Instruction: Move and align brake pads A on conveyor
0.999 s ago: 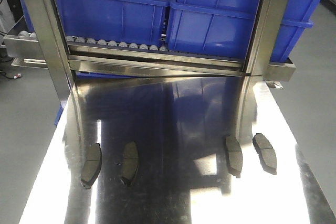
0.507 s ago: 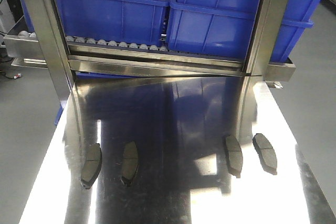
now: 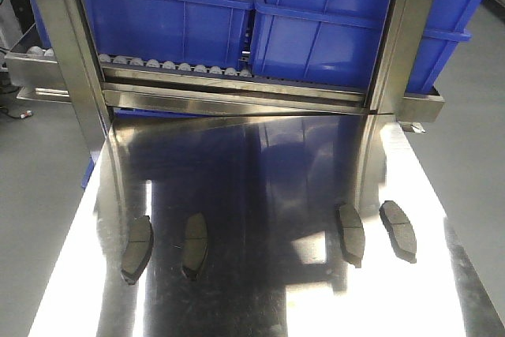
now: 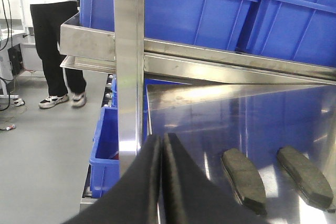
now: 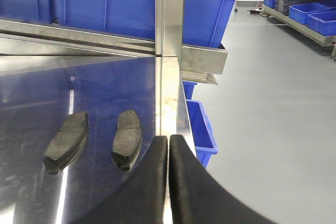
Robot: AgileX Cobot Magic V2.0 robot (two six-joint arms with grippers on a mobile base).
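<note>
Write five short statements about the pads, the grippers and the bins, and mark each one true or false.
1. Four brake pads lie on the steel table. True.
2. The left gripper holds a pad. False: it is shut with nothing between its fingers.
3. The right gripper is shut. True.
4. The bins behind the table are red. False: they are blue.
5. The pads sit in two pairs, one on each side. True.
</note>
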